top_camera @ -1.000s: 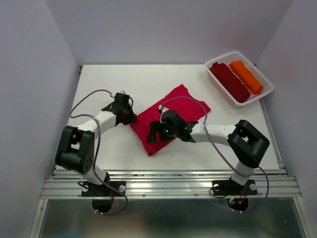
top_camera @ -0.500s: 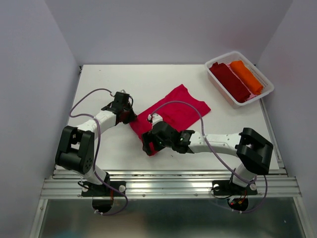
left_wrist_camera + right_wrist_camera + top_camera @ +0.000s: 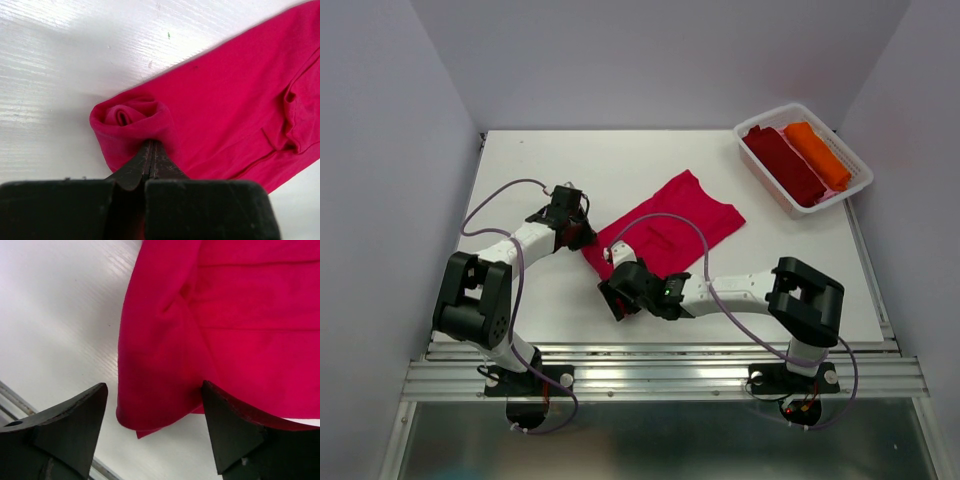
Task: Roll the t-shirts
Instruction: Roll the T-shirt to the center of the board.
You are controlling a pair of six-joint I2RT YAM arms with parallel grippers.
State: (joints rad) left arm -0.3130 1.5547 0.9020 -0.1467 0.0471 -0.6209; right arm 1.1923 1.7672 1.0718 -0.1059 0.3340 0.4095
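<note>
A bright crimson t-shirt (image 3: 675, 228) lies flat in the middle of the white table, folded into a long band. Its left end is curled into a small roll (image 3: 127, 117). My left gripper (image 3: 580, 234) is shut on the cloth just under that roll (image 3: 151, 146). My right gripper (image 3: 616, 300) is open at the shirt's near corner. In the right wrist view (image 3: 154, 389) the rounded corner of the shirt (image 3: 240, 315) lies between the spread fingers, with no contact showing. A dark maroon roll (image 3: 785, 165) and an orange roll (image 3: 817, 153) lie in the bin.
A clear plastic bin (image 3: 839, 141) stands at the far right corner of the table. Purple cables loop above both arms. The table's metal front rail (image 3: 660, 375) runs close to the right gripper. Grey walls close in the left, back and right.
My right gripper has moved slightly toward the near edge, at the shirt's near corner. The left gripper has stayed in place, shut on the rolled end.
</note>
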